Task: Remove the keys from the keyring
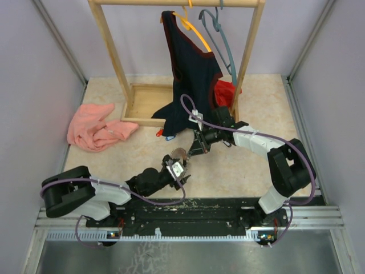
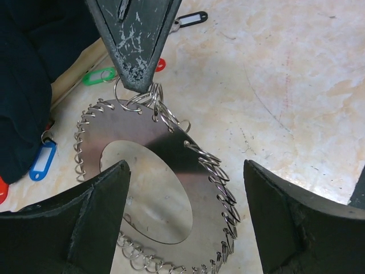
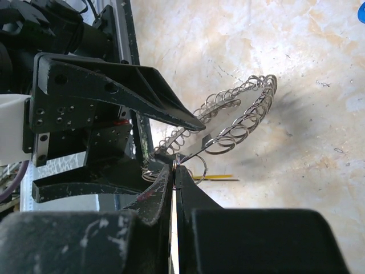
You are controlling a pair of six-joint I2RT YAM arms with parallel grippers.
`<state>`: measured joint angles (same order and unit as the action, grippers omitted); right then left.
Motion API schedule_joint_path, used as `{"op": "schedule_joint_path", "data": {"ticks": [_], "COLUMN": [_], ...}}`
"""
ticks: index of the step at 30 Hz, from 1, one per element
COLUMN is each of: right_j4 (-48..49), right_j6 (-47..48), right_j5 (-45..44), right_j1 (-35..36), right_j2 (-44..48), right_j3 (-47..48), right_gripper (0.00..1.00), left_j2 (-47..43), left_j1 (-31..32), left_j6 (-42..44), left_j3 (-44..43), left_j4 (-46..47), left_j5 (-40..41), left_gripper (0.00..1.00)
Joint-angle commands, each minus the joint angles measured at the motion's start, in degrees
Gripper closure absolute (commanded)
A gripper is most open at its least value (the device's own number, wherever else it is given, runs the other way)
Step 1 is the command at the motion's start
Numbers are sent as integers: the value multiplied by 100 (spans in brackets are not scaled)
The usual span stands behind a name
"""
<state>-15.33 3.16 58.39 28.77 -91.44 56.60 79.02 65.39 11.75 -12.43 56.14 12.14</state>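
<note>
Jaws of the left arm (image 1: 114, 191) are spread wide, one on each side of the keyring (image 2: 165, 142). The keyring is between the two arms, tipped up off the bench (image 2: 296, 85), with little wire loops (image 2: 219, 171) all round its edge. Jaws of the right arm (image 1: 256, 140) are pressed together, pinching the keyring by a few loops at its top edge. Some keys (image 2: 43, 161) with coloured tags lie on the bench nearby. That pinch is tiny. If the left jaws bump it or close crooked, the ring could twist, slip out and fall.
</note>
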Motion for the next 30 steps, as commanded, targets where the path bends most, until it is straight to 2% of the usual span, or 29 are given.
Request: {"op": "schedule_joint_path", "data": {"ticks": [1, 11, 15, 21, 25, 30], "right_j4": [389, 614, 685, 724, 763, 752], "right_j6": [-285, -606, -707, -793, -842, -858], "right_j5": [203, 180, 213, 280, 342, 372], "right_j1": [67, 93, 100, 101, 102, 102], "right_j2": [325, 303, 293, 281, 259, 266], "right_j3": [-19, -63, -86, -83, -84, -66], "right_gripper": [100, 100, 100, 100, 100, 100], "left_j2": [146, 526, 640, 684, 552, 284], "left_j1": [134, 273, 303, 329, 334, 334], "left_j6": [-66, 24, 52, 57, 107, 301], "left_j3": [-137, -238, -279, -241, -114, 99], "left_j4": [-113, 208, 397, 633, 815, 1083], "left_j5": [691, 1765, 1937, 2166, 2149, 1927], "left_gripper": [15, 16, 21, 41, 49, 71]}}
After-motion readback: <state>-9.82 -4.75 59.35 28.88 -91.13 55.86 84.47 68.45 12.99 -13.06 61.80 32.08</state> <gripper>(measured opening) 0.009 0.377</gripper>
